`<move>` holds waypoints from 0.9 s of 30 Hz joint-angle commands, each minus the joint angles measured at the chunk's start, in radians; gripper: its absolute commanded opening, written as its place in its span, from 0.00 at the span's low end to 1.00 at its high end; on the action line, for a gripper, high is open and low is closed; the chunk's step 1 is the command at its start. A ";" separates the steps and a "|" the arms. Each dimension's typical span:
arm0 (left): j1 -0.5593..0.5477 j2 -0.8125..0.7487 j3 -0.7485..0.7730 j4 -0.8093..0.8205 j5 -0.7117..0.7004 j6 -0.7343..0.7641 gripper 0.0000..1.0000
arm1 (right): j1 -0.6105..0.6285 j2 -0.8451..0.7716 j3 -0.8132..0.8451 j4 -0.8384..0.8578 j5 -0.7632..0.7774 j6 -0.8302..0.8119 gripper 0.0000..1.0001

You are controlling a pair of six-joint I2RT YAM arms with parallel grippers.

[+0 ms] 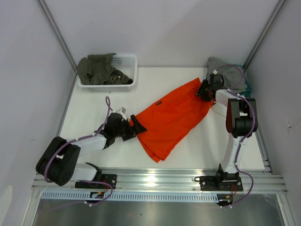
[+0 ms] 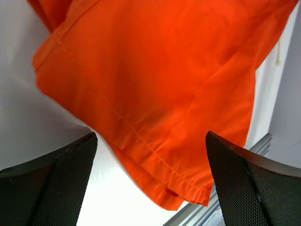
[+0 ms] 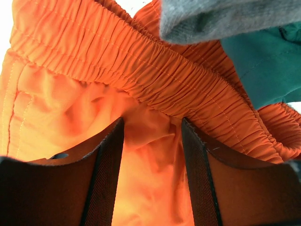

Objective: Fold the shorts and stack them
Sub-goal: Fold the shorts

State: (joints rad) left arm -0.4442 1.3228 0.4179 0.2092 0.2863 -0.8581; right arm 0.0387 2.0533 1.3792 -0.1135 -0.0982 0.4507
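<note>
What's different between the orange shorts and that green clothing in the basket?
The shorts are bright orange; the olive garment is dull green. The shorts lie stretched across the table; the olive garment sits crumpled in the white basket. The left gripper and right gripper are at the shorts' two ends; neither is near the olive garment. Both are soft cloth.

The left arm and right arm have white links, bulky black joints and lilac cables looped alongside. The left gripper has black fingers with fine mesh texture.
</note>
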 commanded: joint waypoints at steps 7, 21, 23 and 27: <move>-0.090 0.084 -0.116 0.223 -0.076 -0.202 0.97 | 0.007 -0.021 -0.028 -0.031 0.054 -0.010 0.54; -0.064 0.130 -0.067 0.191 -0.168 -0.155 0.00 | 0.026 -0.071 -0.095 -0.040 0.060 0.037 0.48; -0.022 0.133 -0.027 0.171 -0.130 -0.118 0.00 | 0.067 -0.133 -0.179 -0.006 0.089 0.060 0.47; 0.166 0.145 0.059 0.052 -0.047 0.058 0.00 | 0.127 -0.264 -0.287 0.025 0.075 0.088 0.54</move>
State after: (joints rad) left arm -0.3908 1.4689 0.4015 0.3622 0.1970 -0.9661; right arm 0.1074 1.8950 1.1515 -0.0956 -0.0357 0.5076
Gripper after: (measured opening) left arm 0.006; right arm 0.505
